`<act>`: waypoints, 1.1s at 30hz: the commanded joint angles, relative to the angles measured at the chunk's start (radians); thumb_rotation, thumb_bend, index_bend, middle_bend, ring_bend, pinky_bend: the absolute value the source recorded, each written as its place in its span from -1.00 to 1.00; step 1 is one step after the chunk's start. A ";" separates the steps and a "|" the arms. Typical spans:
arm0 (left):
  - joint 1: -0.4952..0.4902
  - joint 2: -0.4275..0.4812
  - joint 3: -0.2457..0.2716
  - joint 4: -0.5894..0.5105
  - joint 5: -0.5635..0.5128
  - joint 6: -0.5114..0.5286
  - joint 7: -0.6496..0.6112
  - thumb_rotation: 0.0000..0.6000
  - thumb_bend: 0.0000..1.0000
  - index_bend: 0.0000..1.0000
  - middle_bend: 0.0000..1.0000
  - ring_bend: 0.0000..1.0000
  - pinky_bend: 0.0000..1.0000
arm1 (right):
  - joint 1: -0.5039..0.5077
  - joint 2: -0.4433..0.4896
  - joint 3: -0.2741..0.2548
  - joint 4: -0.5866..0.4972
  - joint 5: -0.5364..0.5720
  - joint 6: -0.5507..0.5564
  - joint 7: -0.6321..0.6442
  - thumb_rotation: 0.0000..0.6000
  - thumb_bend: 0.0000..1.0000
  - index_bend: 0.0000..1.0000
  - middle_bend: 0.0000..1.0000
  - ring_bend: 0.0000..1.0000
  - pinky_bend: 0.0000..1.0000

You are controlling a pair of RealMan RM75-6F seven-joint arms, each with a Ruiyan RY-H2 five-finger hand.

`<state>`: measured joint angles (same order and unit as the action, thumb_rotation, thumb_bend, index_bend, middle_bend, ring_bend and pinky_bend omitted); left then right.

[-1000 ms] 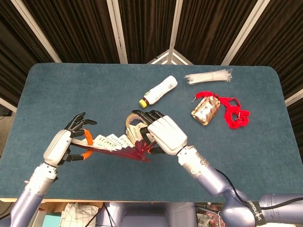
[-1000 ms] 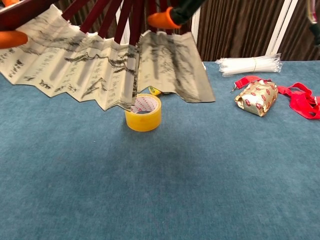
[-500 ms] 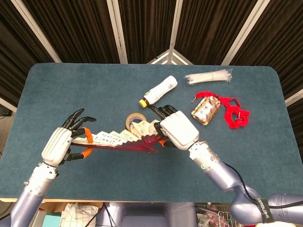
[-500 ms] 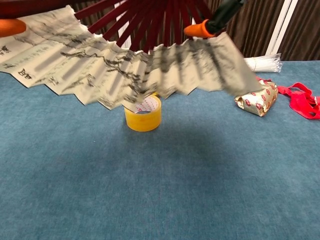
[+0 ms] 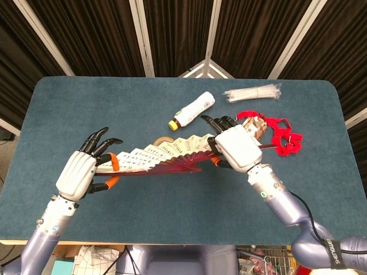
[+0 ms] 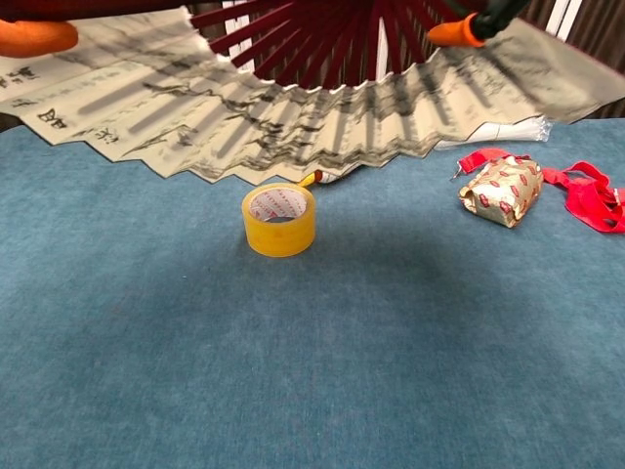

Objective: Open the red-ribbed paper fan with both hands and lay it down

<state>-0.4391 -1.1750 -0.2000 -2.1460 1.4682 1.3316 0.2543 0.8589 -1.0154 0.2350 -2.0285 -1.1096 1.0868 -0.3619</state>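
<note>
- The fan (image 5: 166,157) is spread wide and held in the air above the surface (image 5: 86,109), stretched between the two hands.
- The left hand (image 5: 86,171) grips the fan's left end rib, orange fingertips (image 5: 114,162) pinching it while the other fingers point away from the body.
- The right hand (image 5: 235,148) grips the fan's right end rib, fingers curled around it.
- In the chest view the paper leaf (image 6: 293,107) hangs down with its printed ink pattern facing the camera, dark red ribs (image 6: 322,29) fanning out above it.
- A yellow tape roll (image 6: 280,219) stands on the surface below the fan, between the two hands.
- A white bottle (image 5: 192,110) with a yellow cap lies on its side just beyond the right hand.
- A gold patterned pouch (image 6: 501,191) lies just past the right hand's fingers, with a red strap (image 5: 281,136) lying against it on the outer side.
- A bundle of clear straws (image 5: 253,92) lies farther beyond the right hand, near the far edge.
</note>
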 commanded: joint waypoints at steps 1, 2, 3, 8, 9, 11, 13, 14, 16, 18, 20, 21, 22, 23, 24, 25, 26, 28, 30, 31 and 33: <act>-0.011 -0.020 -0.005 -0.001 0.015 0.009 0.056 1.00 -0.04 0.24 -0.56 -1.00 -0.80 | -0.013 0.015 -0.003 0.016 -0.007 0.007 0.003 1.00 -0.21 0.47 -0.72 -0.55 -0.57; -0.013 -0.027 -0.006 -0.002 0.019 0.010 0.075 1.00 -0.04 0.24 -0.56 -1.00 -0.80 | -0.017 0.021 -0.004 0.021 -0.010 0.007 0.004 1.00 -0.20 0.47 -0.72 -0.55 -0.57; -0.015 -0.030 -0.006 -0.002 0.021 0.011 0.084 1.00 -0.04 0.24 -0.56 -1.00 -0.80 | -0.019 0.024 -0.005 0.024 -0.011 0.008 0.005 1.00 -0.20 0.47 -0.72 -0.55 -0.57; -0.033 -0.080 -0.013 0.000 0.038 0.020 0.188 1.00 -0.04 0.23 -0.56 -1.00 -0.80 | -0.044 0.046 -0.014 0.052 -0.024 0.006 0.024 1.00 -0.20 0.47 -0.72 -0.55 -0.57; -0.036 -0.089 -0.013 0.003 0.042 0.022 0.206 1.00 -0.04 0.22 -0.56 -1.00 -0.80 | -0.048 0.048 -0.016 0.055 -0.027 0.006 0.027 1.00 -0.20 0.47 -0.72 -0.55 -0.57; -0.044 -0.114 -0.015 0.009 0.051 0.026 0.246 1.00 -0.04 0.22 -0.56 -1.00 -0.80 | -0.056 0.051 -0.020 0.067 -0.033 0.007 0.031 1.00 -0.20 0.47 -0.72 -0.55 -0.57; -0.051 -0.136 -0.014 0.015 0.058 0.026 0.275 1.00 -0.05 0.21 -0.56 -1.00 -0.80 | -0.061 0.051 -0.022 0.078 -0.037 0.006 0.031 1.00 -0.20 0.47 -0.72 -0.55 -0.57; -0.056 -0.152 -0.013 0.019 0.062 0.025 0.293 1.00 -0.05 0.21 -0.56 -1.00 -0.80 | -0.064 0.051 -0.023 0.084 -0.040 0.007 0.030 1.00 -0.20 0.47 -0.72 -0.55 -0.57; -0.064 -0.174 -0.012 0.024 0.068 0.022 0.316 1.00 -0.06 0.17 -0.56 -1.00 -0.80 | -0.068 0.048 -0.025 0.090 -0.046 0.010 0.028 1.00 -0.20 0.47 -0.72 -0.55 -0.57; -0.076 -0.202 -0.013 0.034 0.074 0.016 0.344 1.00 -0.07 0.13 -0.56 -1.00 -0.80 | -0.074 0.039 -0.023 0.097 -0.052 0.019 0.028 1.00 -0.20 0.46 -0.72 -0.55 -0.57; -0.088 -0.231 -0.015 0.046 0.079 0.012 0.375 1.00 -0.07 0.11 -0.57 -1.00 -0.80 | -0.080 0.027 -0.020 0.106 -0.051 0.035 0.023 1.00 -0.20 0.36 -0.72 -0.55 -0.57; -0.093 -0.243 -0.016 0.049 0.079 0.009 0.384 1.00 -0.09 0.09 -0.57 -1.00 -0.80 | -0.082 0.022 -0.019 0.110 -0.047 0.041 0.018 1.00 -0.20 0.25 -0.72 -0.55 -0.57; -0.099 -0.257 -0.019 0.051 0.078 0.006 0.390 1.00 -0.12 0.05 -0.58 -1.00 -0.80 | -0.085 0.018 -0.019 0.114 -0.041 0.046 0.009 1.00 -0.20 0.15 -0.72 -0.55 -0.57; -0.109 -0.277 -0.024 0.056 0.074 0.001 0.397 1.00 -0.14 0.00 -0.59 -1.00 -0.80 | -0.087 0.012 -0.019 0.120 -0.028 0.052 -0.009 1.00 -0.20 0.00 -0.72 -0.55 -0.57; -0.115 -0.290 -0.029 0.060 0.071 -0.002 0.404 1.00 -0.19 -0.07 -0.61 -1.00 -0.80 | -0.089 0.008 -0.019 0.123 -0.017 0.056 -0.022 1.00 -0.21 -0.14 -0.72 -0.55 -0.57; -0.124 -0.304 -0.034 0.066 0.068 -0.006 0.412 1.00 -0.24 -0.16 -0.63 -1.00 -0.80 | -0.090 0.004 -0.018 0.124 -0.004 0.060 -0.035 1.00 -0.23 -0.23 -0.73 -0.55 -0.57; -0.136 -0.326 -0.042 0.076 0.065 -0.012 0.423 1.00 -0.27 -0.22 -0.65 -1.00 -0.80 | -0.091 -0.002 -0.018 0.125 0.018 0.064 -0.055 1.00 -0.29 -0.36 -0.73 -0.55 -0.57; -0.155 -0.357 -0.054 0.092 0.063 -0.021 0.441 1.00 -0.34 -0.44 -0.73 -1.00 -0.80 | -0.092 -0.009 -0.020 0.128 0.049 0.068 -0.089 1.00 -0.43 -0.55 -0.73 -0.55 -0.57; -0.167 -0.377 -0.062 0.101 0.059 -0.024 0.460 1.00 -0.36 -0.60 -0.79 -1.00 -0.80 | -0.091 -0.013 -0.024 0.132 0.070 0.071 -0.123 1.00 -0.55 -0.68 -0.73 -0.56 -0.57; -0.176 -0.389 -0.070 0.105 0.058 -0.027 0.476 1.00 -0.36 -0.65 -0.81 -1.00 -0.80 | -0.090 -0.015 -0.028 0.138 0.083 0.075 -0.151 1.00 -0.57 -0.71 -0.73 -0.56 -0.57; -0.195 -0.412 -0.091 0.114 0.060 -0.026 0.516 1.00 -0.36 -0.69 -0.83 -1.00 -0.80 | -0.088 -0.023 -0.032 0.146 0.114 0.087 -0.203 1.00 -0.59 -0.74 -0.73 -0.56 -0.57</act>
<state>-0.6139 -1.5638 -0.2703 -2.0444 1.5294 1.3084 0.7374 0.7696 -1.0270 0.2095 -1.8943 -1.0335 1.1597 -0.5136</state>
